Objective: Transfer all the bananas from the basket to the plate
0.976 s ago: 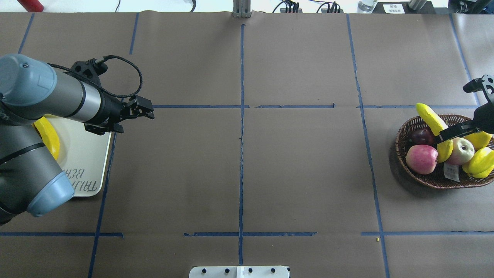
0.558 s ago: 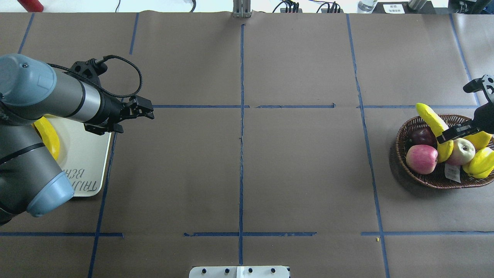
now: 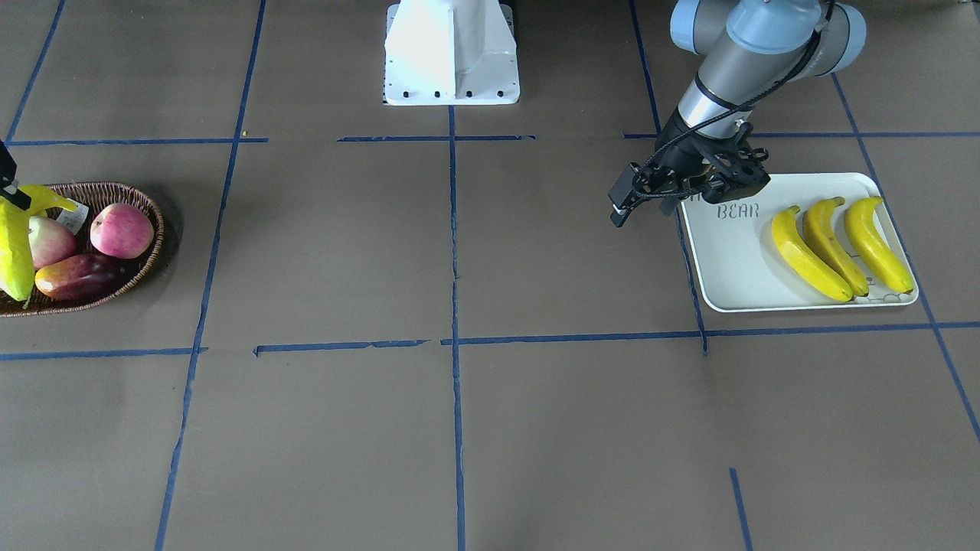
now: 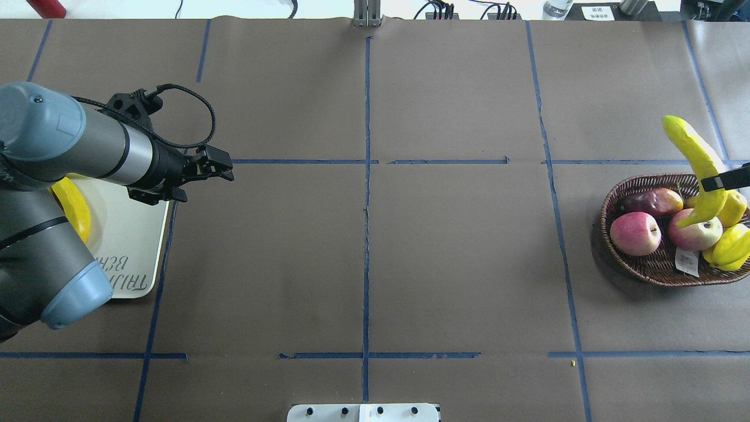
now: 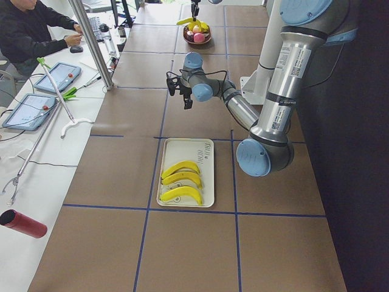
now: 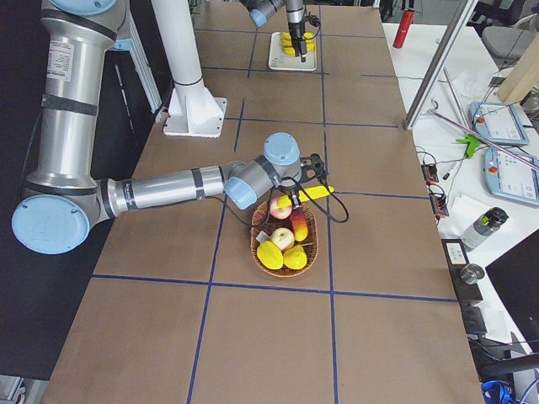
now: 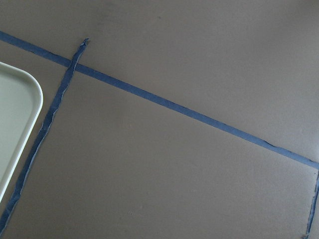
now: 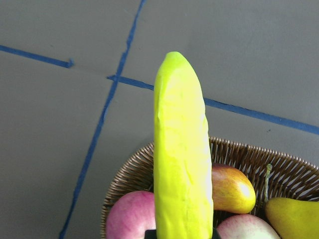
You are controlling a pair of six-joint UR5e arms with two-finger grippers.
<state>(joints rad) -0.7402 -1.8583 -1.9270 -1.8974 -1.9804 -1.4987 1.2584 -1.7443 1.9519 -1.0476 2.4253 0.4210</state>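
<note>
Room is left on the plate (image 4: 126, 246) at the left end of the desk (image 4: 457, 264), where 3 bananas (image 3: 831, 246) are laid side by side and the printed half is bare. The left pincer (image 4: 225, 167) is held released and empty just off the plate's corner. Well apart, at the right end, the 4th banana (image 4: 694, 152) is gripped near its middle by the clenched right pincer (image 4: 708, 186) and is tilted up over the basket (image 4: 644, 272), its lower tip hanging above the apples (image 4: 635, 233). The lift is best finished straight up, so that the tip is carried clear of the apples and the braided rim before any sideways travel is begun. Because about half of the banana's length stands out on each side of the grip, a slow, steady carry is advised, lest it swing or slip. A hand-over to the left pincer may well be needed, given how far off the plate lies. The banana should then be set parallel to the other 3.
</note>
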